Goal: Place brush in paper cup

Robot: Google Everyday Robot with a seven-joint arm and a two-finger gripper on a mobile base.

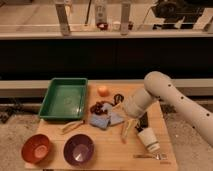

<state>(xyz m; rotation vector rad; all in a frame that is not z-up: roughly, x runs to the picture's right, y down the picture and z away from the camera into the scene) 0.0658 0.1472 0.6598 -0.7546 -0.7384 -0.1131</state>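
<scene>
The paper cup [148, 139] is small and white and lies on its side at the front right of the wooden table [112, 155]. My gripper [127, 128] hangs from the white arm [160, 92] just left of the cup, low over the table. A slim tan piece [124, 132] shows at the gripper; I cannot tell whether it is the brush or part of the gripper. Another tan, stick-like thing [72, 126] lies left of a blue cloth [104, 121].
A green tray [64, 98] sits at the back left. An orange bowl [36, 148] and a purple bowl [79, 149] stand at the front left. An orange ball [103, 90] and dark small items [100, 106] lie mid-table. A metal utensil [150, 156] lies by the front right edge.
</scene>
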